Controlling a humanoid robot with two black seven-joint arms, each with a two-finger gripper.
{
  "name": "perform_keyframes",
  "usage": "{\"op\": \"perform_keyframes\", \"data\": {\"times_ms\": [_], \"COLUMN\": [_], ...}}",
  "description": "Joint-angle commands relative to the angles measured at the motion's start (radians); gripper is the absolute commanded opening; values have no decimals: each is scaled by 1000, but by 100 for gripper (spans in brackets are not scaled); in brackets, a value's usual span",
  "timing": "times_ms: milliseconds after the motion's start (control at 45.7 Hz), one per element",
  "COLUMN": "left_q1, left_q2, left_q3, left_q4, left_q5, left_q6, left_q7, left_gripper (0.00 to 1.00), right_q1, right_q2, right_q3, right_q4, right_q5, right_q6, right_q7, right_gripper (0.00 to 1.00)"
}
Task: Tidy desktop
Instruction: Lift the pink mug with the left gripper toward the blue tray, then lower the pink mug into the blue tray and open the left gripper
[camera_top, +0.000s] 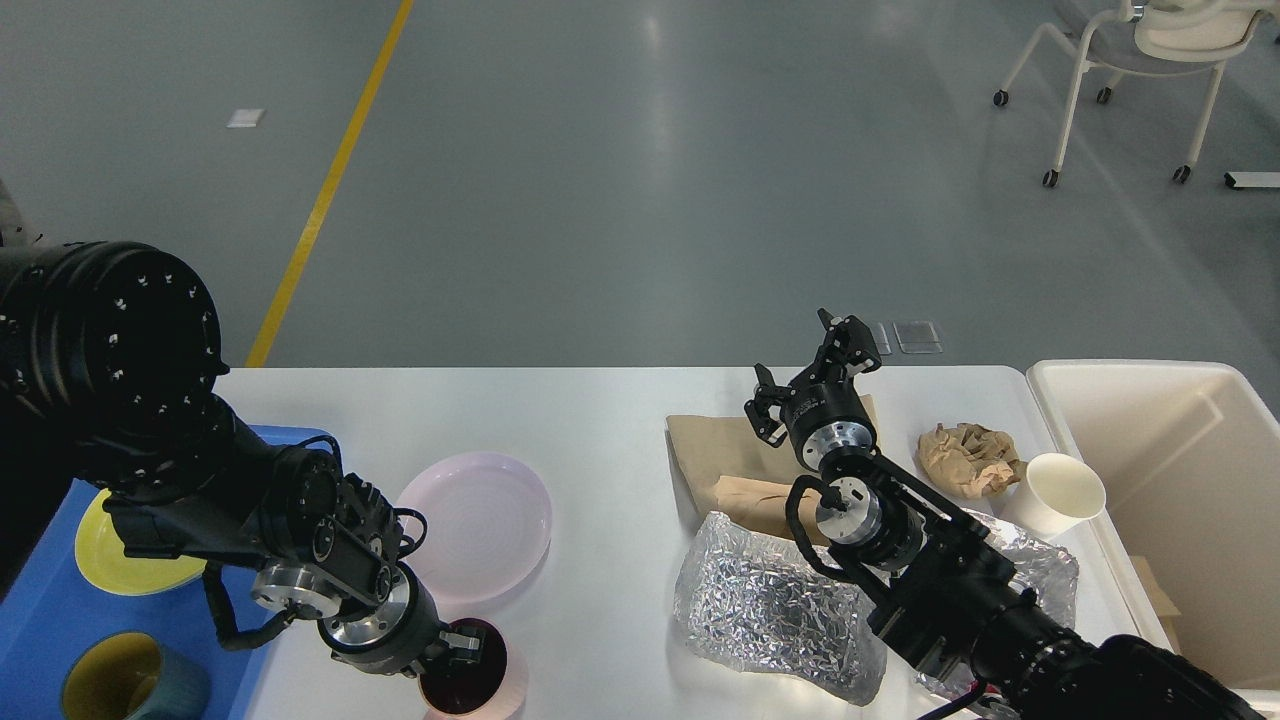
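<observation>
The white desktop holds mixed clutter. At its front edge my left gripper is shut on the rim of a pink cup with a dark red inside. Just behind it lies a pink plate. My right gripper hangs open over the back of a flat brown paper bag, holding nothing. A crumpled brown paper ball and a white paper cup stand to its right. Crinkled foil lies in front, partly hidden by my right arm.
A blue tray at the left carries a yellow plate and a teal mug with a yellow inside. A cream-white bin stands off the right end of the desktop. A wheeled chair sits far back right.
</observation>
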Motion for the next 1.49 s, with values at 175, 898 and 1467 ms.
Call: {"op": "perform_keyframes", "data": {"times_ms": [175,898,1467], "left_q1": [-273,-770,-218], "left_q2": [46,230,653], "left_q3": [-3,202,443], "left_q4": [-49,-80,181], "left_q5": [0,0,17], "left_q6": [-341,-722,-345], "left_q7": [-2,-4,50], "left_gripper": [0,0,0], "right_q1": [0,0,0], "right_q2": [0,0,0], "right_q3": [0,0,0], "right_q4": [0,0,0], "right_q5": [0,0,-1], "right_q6": [0,0,0], "right_q7": [0,0,0], "right_gripper": [100,100,100]}}
